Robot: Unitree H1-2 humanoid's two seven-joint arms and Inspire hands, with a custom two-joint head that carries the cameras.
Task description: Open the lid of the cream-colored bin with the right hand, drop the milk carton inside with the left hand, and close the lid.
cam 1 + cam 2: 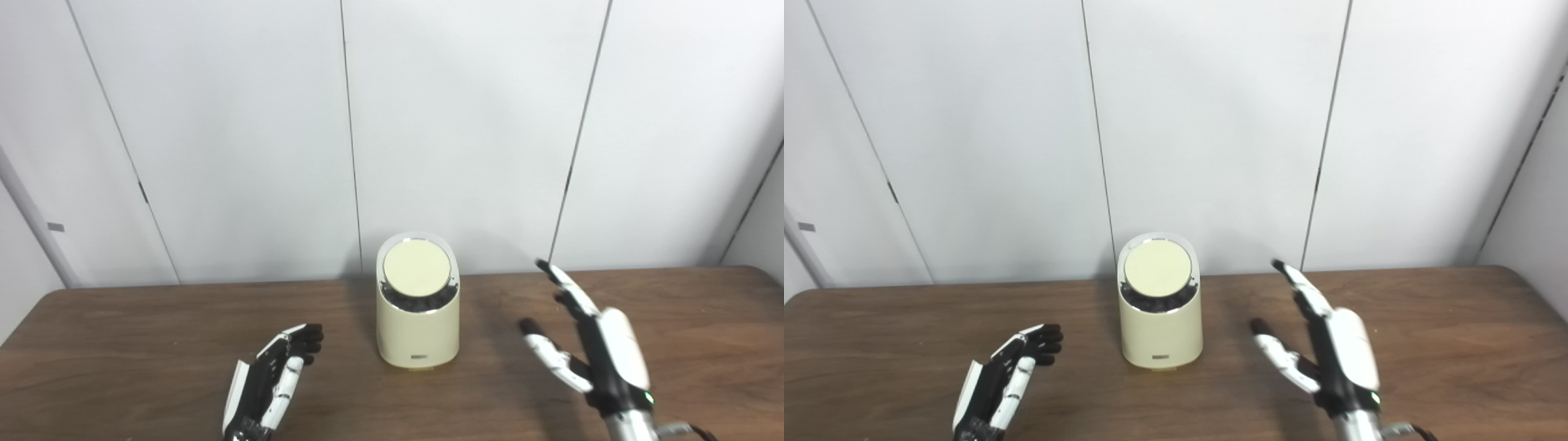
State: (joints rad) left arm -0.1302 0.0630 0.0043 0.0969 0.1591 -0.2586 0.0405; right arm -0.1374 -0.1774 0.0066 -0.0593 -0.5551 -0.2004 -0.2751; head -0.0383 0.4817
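The cream-colored bin (418,331) stands upright at the middle of the brown table, near the back wall. Its round lid (416,267) is tilted toward me with a dark gap showing under its front edge. My right hand (588,343) hovers to the right of the bin, open, fingers stretched forward and thumb out toward the bin, holding nothing. My left hand (269,380) hovers at the front left, open, palm up and fingers slightly curled, empty. No milk carton shows in either view.
The brown wooden table (122,343) spans the whole width. A white panelled wall (245,122) stands right behind the bin.
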